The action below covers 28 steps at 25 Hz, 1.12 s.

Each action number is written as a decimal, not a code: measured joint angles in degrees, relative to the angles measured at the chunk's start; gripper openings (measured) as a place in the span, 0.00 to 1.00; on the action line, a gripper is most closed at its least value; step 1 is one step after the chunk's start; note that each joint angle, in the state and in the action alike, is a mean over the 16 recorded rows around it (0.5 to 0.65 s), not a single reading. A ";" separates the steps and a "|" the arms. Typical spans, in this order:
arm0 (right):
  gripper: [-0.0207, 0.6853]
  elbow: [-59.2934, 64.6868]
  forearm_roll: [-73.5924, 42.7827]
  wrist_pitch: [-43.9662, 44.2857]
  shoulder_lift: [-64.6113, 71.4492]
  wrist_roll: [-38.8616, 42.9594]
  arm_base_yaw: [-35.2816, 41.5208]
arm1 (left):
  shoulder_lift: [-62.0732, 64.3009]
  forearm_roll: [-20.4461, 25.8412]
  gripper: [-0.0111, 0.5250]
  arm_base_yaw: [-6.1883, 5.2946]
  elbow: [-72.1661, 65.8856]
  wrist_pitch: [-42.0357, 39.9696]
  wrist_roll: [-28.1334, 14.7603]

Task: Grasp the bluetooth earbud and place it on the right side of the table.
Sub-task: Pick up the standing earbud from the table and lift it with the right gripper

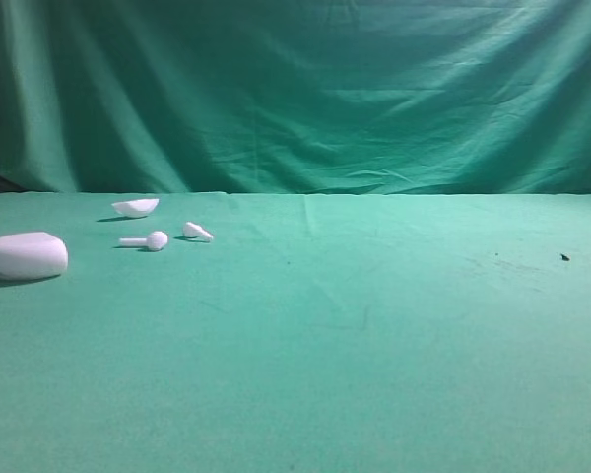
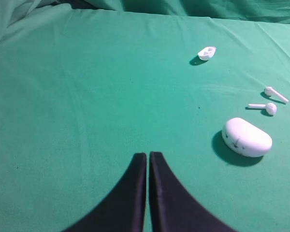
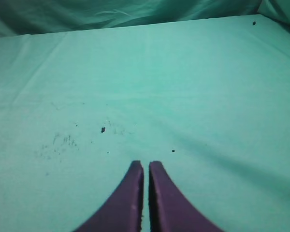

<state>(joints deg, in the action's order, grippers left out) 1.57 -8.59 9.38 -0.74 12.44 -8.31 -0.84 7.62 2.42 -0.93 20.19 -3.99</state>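
The bluetooth earbud (image 1: 198,232) (image 2: 275,94) is a tiny white piece with a short stem. It lies on the green table (image 1: 355,335) at the left. Neither gripper shows in the exterior high view. In the left wrist view my left gripper (image 2: 148,154) hovers over bare cloth, jaws shut with nothing between them, well short and left of the earbud. In the right wrist view my right gripper (image 3: 146,164) is shut and empty over bare cloth; the earbud is out of that view.
A white oval case (image 1: 25,255) (image 2: 246,137) sits at the far left. A longer-stemmed white earbud (image 1: 146,240) (image 2: 263,107) lies beside it, and a white half-shell (image 1: 135,206) (image 2: 206,52) farther back. Small dark specks (image 1: 564,257) (image 3: 103,129) dot the right side.
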 joint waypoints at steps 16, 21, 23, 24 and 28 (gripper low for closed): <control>0.03 -16.64 4.36 -1.19 21.52 -1.92 -0.08 | 0.00 0.00 0.02 0.00 0.00 0.00 0.00; 0.03 -27.82 5.58 8.99 37.07 -6.05 -1.80 | 0.00 0.00 0.02 0.00 0.00 0.00 0.00; 0.03 -32.60 5.95 13.29 43.65 -8.01 -3.40 | 0.00 0.00 0.02 0.00 0.00 0.00 0.00; 0.03 -35.06 6.04 15.35 47.01 -9.02 -4.39 | 0.00 0.00 0.02 0.00 0.00 0.00 0.00; 0.03 -45.59 6.12 23.47 60.62 -13.26 -9.61 | 0.00 0.00 0.02 0.00 0.00 0.00 0.00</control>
<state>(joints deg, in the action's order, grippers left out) -44.02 -2.47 32.84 59.89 -0.82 -17.91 -0.84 7.62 2.42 -0.93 20.19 -3.99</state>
